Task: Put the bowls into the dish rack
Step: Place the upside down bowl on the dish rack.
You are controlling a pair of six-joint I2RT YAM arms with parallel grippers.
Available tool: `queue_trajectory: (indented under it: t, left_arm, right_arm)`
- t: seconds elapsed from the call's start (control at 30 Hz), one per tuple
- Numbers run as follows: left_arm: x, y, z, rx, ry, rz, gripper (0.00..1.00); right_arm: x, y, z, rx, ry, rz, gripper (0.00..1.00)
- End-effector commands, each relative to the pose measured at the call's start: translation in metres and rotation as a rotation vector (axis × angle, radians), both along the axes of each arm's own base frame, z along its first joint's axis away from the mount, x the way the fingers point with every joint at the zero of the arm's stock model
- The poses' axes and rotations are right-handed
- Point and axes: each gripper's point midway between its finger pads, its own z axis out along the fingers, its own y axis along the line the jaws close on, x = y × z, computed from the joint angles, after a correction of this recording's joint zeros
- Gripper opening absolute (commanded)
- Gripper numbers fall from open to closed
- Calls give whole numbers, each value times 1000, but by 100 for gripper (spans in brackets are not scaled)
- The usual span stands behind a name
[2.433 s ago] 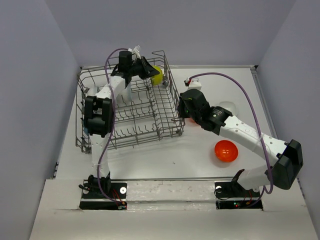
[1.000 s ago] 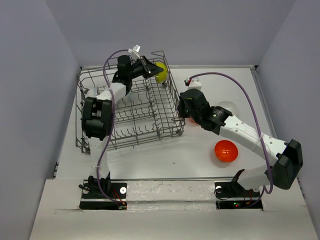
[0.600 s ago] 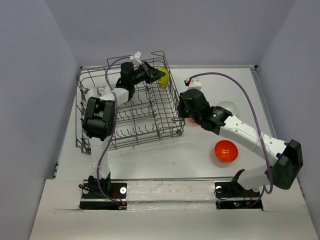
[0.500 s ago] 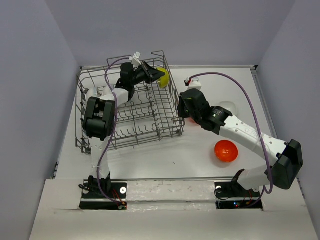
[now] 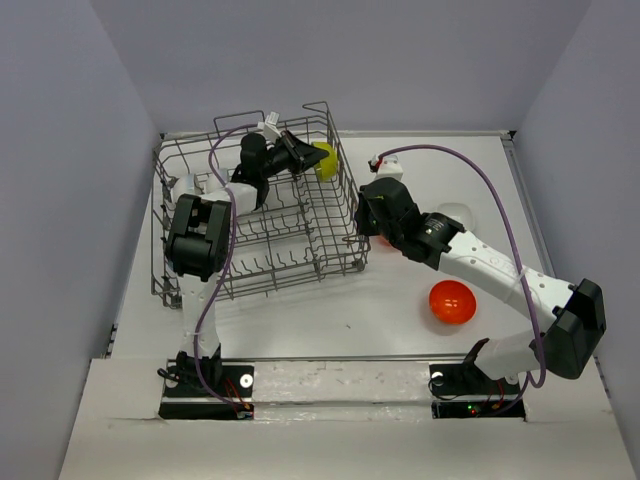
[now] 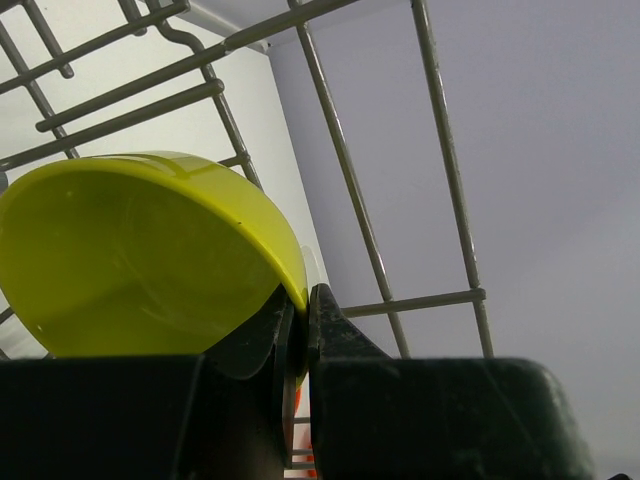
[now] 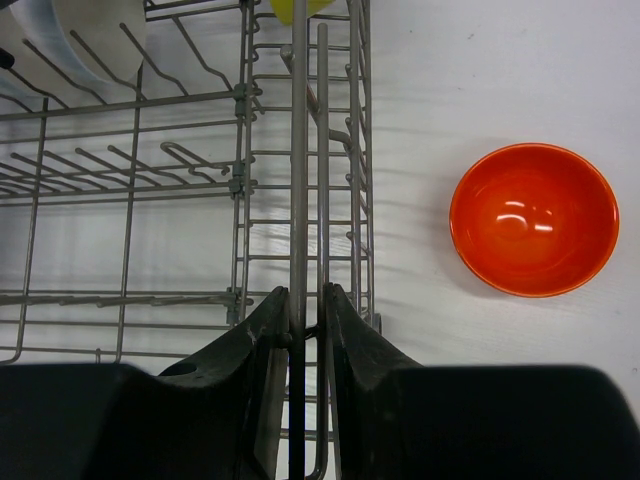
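**Inspector:** Top view. How is progress standing?

**Assessor:** The yellow bowl (image 5: 325, 160) is hanging over the rack's (image 5: 255, 215) 1 o'clock corner, not yet seated. An orange bowl (image 5: 452, 302) is lying on the table (image 5: 330, 310) at 4 o'clock. What looks like a white bowl (image 5: 452, 216) is at 2 o'clock. Both are waiting to be loaded, so I am judging the task well short of done.

**Inspector:** Arm poses?

**Assessor:** The left arm is reaching across the rack, with the left gripper (image 5: 305, 155) at the yellow bowl. The right gripper (image 5: 366, 232) is bearing on the rack's 3 o'clock rim.

**Inspector:** Left wrist view?

**Assessor:** The jaws are pinching the yellow bowl's (image 6: 140, 260) rim. The bowl is tilting on edge, with the rack's (image 6: 447, 150) wires behind it.

**Inspector:** Right wrist view?

**Assessor:** The jaws are clamping the rack's (image 7: 298, 150) rim wire. A pale bowl (image 7: 95, 35) is standing among the tines at 11 o'clock. An orange bowl (image 7: 533, 220) is sitting outside at 3 o'clock, near the rack but apart from it. I cannot tell whether it is the one noted above.
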Motion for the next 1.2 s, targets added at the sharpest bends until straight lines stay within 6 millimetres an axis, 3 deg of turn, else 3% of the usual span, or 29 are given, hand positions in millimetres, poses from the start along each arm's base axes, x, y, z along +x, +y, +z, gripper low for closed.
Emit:
queue_trajectory:
  t: [0.0,0.53,0.87,1.17]
  left_arm:
    - [-3,5,33,-9,-120,10,0]
    - [-5,13,12,55,-87,33,2]
    - [-5,17,13,81,-86,50,12]
    - [-3,22,16,124,-93,67,26]
  right_arm:
    - [-4,15,-6,55,38,31,2]
    - [-6,18,-10,58,52,46,2]
    - [-6,18,-12,54,55,46,4]
    - [-6,18,-12,54,55,48,7]
